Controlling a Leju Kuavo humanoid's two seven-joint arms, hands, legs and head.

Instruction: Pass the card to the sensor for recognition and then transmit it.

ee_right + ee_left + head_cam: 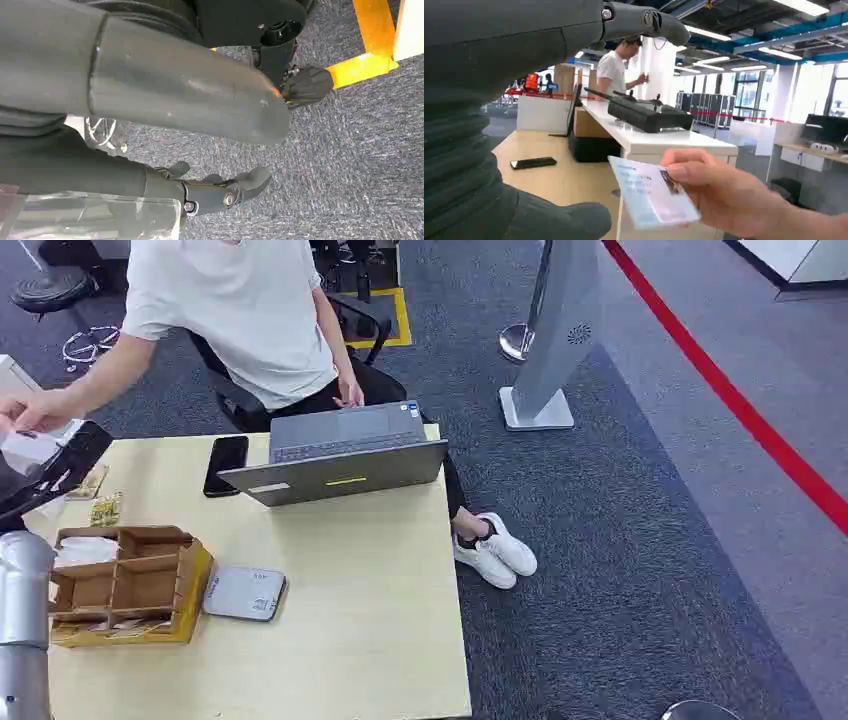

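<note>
card (651, 195): thin, stiff, light, slick; pinch by its free edge | person's hand (719, 197) offers it | left robot hand (574, 125) spread, empty | right robot hand (220, 165) loosely apart, empty

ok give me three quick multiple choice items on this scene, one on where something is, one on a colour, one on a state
1. Where does the black phone lie on the table?
A. beside the laptop
B. inside the cardboard organizer
C. on the carpet

2. What colour are the seated person's shoes?
A. black
B. red
C. white

3. Who holds the card?
A. the left hand
B. a person's hand
C. nobody, it lies flat on the table

Answers:
1. A, the head view shows the phone on the tabletop next to the laptop's corner.
2. C, both shoes beside the table are white.
3. B, the left wrist view shows a person's fingers pinching the card, with the robot's thumb and fingers apart from it.
</note>
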